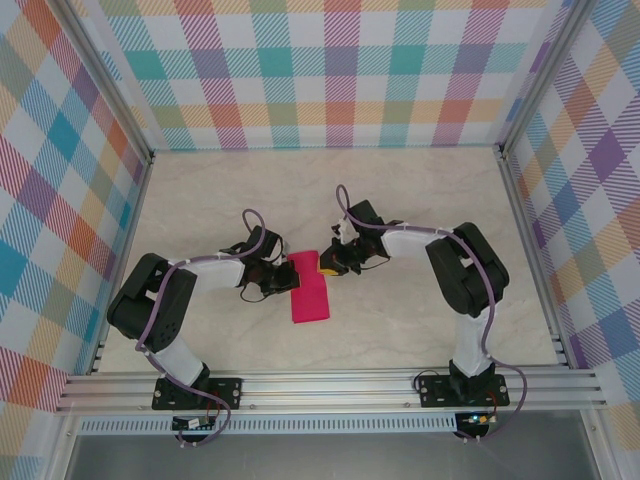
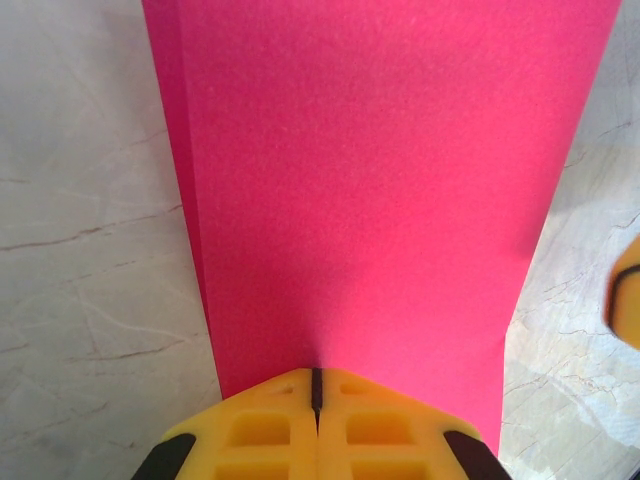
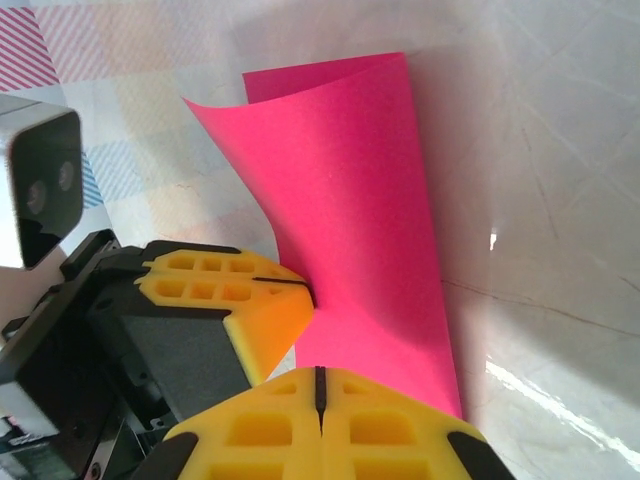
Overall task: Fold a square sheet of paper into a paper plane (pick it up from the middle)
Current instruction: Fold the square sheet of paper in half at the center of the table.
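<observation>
Top external: paper (image 1: pixel 311 297) (folded, straight edges) amid open table (image 1: pixel 410 200).

Square sheet of paper (image 2: pixel 370 190): magenta-pink, plain, running from top edge down through centre of frame, narrowing toward bottom; darker strip of a second layer along left side.
Left gripper (image 2: pixel 317 400): bottom centre, yellow fingertips pressed together on near edge of paper.
Table (image 2: pixel 90 280): pale, marble-veined, at left and right.
Yellow and black piece (image 2: pixel 628 300): right edge, cut off, apart from paper.
</observation>
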`<state>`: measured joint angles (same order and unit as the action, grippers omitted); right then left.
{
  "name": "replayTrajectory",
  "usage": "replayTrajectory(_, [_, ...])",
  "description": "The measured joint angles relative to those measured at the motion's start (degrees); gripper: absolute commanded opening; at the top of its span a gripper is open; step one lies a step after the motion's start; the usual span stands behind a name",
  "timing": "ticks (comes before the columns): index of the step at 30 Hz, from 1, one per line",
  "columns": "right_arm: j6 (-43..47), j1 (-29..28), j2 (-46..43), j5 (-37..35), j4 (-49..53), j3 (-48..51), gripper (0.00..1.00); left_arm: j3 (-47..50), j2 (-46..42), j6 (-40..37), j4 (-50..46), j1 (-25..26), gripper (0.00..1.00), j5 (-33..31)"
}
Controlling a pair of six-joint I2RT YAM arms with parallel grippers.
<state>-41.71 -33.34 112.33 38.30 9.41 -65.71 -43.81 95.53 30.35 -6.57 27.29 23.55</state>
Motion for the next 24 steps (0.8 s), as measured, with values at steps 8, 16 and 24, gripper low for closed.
replayTrajectory(8, [0.7, -0.1, 3.9, -3.3, 4.8, -1.8, 0.04, 0.0, -0.1, 0.0, -0.1, 0.0, 0.0, 0.0])
replayTrajectory(16, [0.7, -0.1, 3.9, -4.2, 7.8, -5.1, 0.05, 0.0, 0.0, 0.0, 0.0, 0.0, 0.0, 0.0])
replayTrajectory(24, [0.7, 0.0, 4.0, -2.9, 6.1, -9.0, 0.05, 0.0, 0.0, 0.0, 0.0, 0.0, 0.0, 0.0])
